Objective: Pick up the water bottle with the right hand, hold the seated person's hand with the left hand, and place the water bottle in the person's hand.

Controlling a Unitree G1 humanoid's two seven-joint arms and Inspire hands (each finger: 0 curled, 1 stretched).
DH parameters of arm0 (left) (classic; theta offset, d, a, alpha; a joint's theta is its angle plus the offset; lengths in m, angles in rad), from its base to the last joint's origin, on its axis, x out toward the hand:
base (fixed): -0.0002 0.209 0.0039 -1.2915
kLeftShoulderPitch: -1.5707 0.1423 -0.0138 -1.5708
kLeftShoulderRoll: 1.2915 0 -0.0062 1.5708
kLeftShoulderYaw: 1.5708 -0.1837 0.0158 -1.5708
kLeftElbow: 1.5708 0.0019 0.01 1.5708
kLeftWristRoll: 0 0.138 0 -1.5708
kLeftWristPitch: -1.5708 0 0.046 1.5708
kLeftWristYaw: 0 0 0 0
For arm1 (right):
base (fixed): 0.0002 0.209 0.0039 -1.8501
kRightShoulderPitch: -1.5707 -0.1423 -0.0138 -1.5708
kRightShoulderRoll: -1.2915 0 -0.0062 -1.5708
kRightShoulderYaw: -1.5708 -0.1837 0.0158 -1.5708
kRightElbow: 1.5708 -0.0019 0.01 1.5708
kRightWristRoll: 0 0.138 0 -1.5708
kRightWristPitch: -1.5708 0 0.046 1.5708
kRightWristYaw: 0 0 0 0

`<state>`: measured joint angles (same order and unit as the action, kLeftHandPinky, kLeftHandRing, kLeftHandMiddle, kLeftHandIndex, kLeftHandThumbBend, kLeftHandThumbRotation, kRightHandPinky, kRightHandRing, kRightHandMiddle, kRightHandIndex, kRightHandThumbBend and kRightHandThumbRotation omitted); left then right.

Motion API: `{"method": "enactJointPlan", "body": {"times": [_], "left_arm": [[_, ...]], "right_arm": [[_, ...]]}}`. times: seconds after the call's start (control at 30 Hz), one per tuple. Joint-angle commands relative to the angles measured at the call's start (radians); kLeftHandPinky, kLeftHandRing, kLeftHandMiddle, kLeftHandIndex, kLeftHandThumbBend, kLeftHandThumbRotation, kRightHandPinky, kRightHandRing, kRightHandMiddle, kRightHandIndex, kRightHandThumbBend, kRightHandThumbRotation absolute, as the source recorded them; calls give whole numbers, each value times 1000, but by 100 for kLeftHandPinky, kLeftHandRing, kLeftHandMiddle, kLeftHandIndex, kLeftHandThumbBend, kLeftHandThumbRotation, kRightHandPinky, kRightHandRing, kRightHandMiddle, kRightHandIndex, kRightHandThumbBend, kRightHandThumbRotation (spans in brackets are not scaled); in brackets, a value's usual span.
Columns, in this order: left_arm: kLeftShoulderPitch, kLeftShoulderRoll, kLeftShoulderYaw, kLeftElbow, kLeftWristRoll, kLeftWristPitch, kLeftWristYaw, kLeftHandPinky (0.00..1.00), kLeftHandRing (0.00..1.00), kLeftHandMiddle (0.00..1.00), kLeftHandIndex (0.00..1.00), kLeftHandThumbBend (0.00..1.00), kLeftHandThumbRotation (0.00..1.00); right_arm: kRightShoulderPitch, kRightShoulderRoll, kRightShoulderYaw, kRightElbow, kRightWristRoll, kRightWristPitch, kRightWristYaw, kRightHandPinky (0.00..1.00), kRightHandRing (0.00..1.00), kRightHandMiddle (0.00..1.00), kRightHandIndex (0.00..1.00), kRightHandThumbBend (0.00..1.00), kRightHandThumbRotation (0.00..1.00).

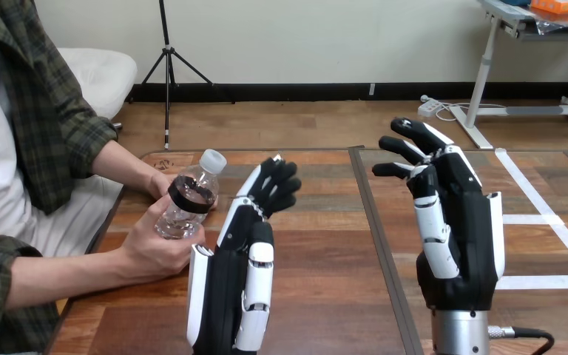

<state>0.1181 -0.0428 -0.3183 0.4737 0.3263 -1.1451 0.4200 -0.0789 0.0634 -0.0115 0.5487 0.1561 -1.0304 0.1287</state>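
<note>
Wooden tabletop is spread across the lower view, and everything counted here is gathered over it. Two hands of the seated person are seen at the view's left: the nearer person's hand [151, 250] is wrapped under and round the base of the water bottle [186, 203], while the farther person's hand [159, 183] is laid against its far side, probably so that the bottle is steadied from both sides. Two robot hands are raised above the table. The left hand [240, 248] is stood upright just beside the nearer person's hand and the bottle, its fingers loosely bent and closed round nothing; whether its edge touches the person's hand cannot be told, and no grasp of that hand is seen. It is judged to be kept close there because support of the person's hand is asked of it. The right hand [455, 222] is held well apart, toward the view's right, with its fingers spread wide and relaxed and nothing carried. One bottle is counted: clear, tilted with its one white cap [213, 160] pointed up and away from the person, and ringed by one black band [192, 194]. Since the bottle is lodged in the person's grip and not in the right hand, the handover is judged to be done.
</note>
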Motion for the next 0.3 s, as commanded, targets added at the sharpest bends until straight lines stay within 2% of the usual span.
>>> {"method": "enactJointPlan", "body": {"times": [0.0, 0.27], "left_arm": [[-21, -45, 18, -29, 13, 1, -15, 77, 80, 83, 86, 0, 100], [-16, -42, 18, -30, -7, 7, -50, 77, 79, 82, 86, 0, 100]], "right_arm": [[-22, 31, 4, -52, -14, 3, -10, 60, 75, 80, 73, 31, 54], [-16, 32, 7, -54, -19, 10, -18, 61, 75, 80, 73, 31, 49]]}}
